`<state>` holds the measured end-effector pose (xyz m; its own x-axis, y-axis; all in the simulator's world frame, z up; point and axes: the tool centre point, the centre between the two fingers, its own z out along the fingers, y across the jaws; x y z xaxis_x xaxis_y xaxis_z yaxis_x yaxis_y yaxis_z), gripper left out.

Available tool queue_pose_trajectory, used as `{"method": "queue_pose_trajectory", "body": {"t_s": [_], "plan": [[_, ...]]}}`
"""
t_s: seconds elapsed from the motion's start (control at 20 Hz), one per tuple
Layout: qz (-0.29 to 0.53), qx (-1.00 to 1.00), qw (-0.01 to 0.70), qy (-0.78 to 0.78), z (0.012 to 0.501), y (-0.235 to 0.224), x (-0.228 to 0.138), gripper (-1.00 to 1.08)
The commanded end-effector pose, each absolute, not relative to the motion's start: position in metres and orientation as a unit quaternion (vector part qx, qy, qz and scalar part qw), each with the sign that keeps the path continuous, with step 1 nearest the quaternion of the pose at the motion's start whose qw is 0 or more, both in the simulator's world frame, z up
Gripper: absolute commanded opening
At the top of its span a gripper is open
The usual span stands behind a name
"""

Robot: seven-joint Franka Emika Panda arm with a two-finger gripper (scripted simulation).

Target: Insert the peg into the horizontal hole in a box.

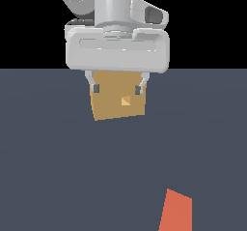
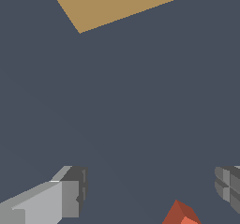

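The tan box [image 1: 113, 99] stands on the dark floor in the exterior view, its small lighter square hole [image 1: 126, 101] facing the camera. My gripper [image 1: 117, 88] hangs in front of the box, jaws wide open and empty. The orange-red end of the peg [image 1: 176, 211] lies on the floor near the exterior view's bottom edge, toward its right; its white half is out of view. In the wrist view the box [image 2: 122, 3] shows at one edge, the peg's orange-red tip [image 2: 180, 214] at the opposite edge, and the gripper [image 2: 152, 190] is spread with nothing between the fingers.
The dark grey-blue floor [image 1: 58, 167] stretches between the box and the peg. The background above the floor is black.
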<state>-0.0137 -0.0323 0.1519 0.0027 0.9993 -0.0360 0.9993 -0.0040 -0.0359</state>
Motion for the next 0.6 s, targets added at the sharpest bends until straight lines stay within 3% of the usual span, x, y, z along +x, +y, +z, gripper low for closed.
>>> {"method": "queue_pose_trajectory", "body": {"t_s": [0.0,0.3,0.55], "plan": [[0.025,-0.708,0.000,-0.706,0.152,-0.032,-0.014,1.00],[0.024,-0.719,0.000,-0.695,0.146,-0.050,-0.009,1.00],[0.021,-0.744,-0.001,-0.668,0.133,-0.093,0.001,1.00]]}}
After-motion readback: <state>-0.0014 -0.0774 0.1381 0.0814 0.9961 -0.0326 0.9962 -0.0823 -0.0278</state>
